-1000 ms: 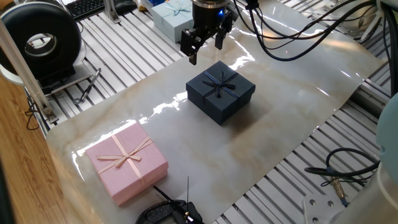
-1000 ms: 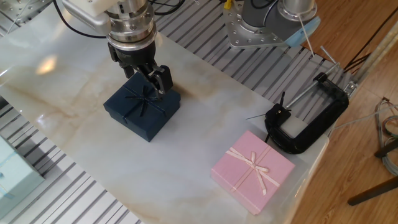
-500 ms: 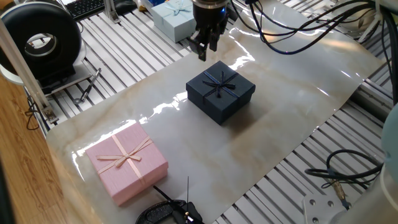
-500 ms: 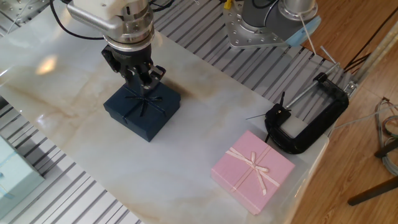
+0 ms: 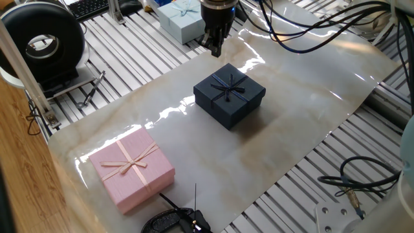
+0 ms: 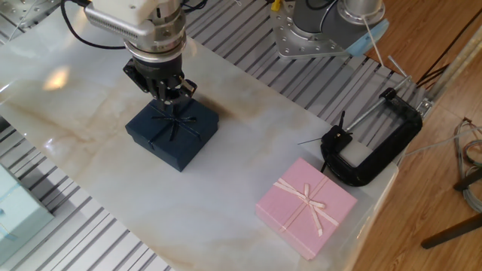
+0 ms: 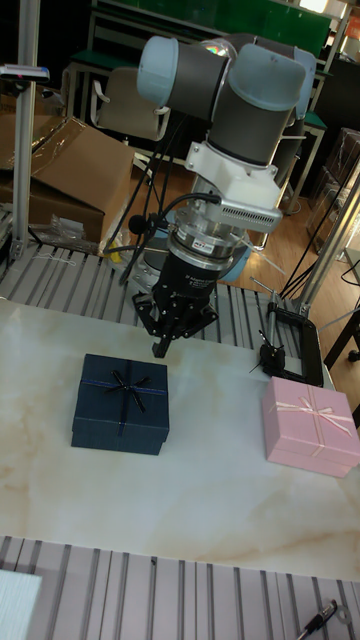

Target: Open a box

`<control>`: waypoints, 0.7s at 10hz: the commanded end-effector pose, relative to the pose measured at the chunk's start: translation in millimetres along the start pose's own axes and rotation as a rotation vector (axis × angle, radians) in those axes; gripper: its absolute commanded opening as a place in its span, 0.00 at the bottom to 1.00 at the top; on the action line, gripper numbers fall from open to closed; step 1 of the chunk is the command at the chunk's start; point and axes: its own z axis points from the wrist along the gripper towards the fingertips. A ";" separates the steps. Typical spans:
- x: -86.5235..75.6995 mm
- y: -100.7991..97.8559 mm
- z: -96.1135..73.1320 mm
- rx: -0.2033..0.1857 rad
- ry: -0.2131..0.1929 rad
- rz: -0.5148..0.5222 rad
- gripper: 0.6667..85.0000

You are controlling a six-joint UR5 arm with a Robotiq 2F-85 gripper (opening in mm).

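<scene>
1. While I watched from afar, the gripper [image 6: 172, 92] had drawn its fingers [image 7: 160, 347] together, clenched on nothing, above the box's far edge; I judged a new approach was needed.
2. The box [image 5: 229, 94] sat mid-desk [image 5: 304, 110], navy, lid on, bow [image 6: 170, 120] intact.
</scene>
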 end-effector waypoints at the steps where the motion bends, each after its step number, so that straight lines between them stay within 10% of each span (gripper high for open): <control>1: -4.5 3.5 -2.4 -0.014 -0.018 -0.005 0.01; 3: -3.8 8.7 -2.3 -0.034 -0.016 0.019 0.01; 5: 27.1 11.7 -3.7 -0.039 0.105 0.108 0.01; 7: 16.4 0.2 -2.6 0.003 0.061 0.110 0.01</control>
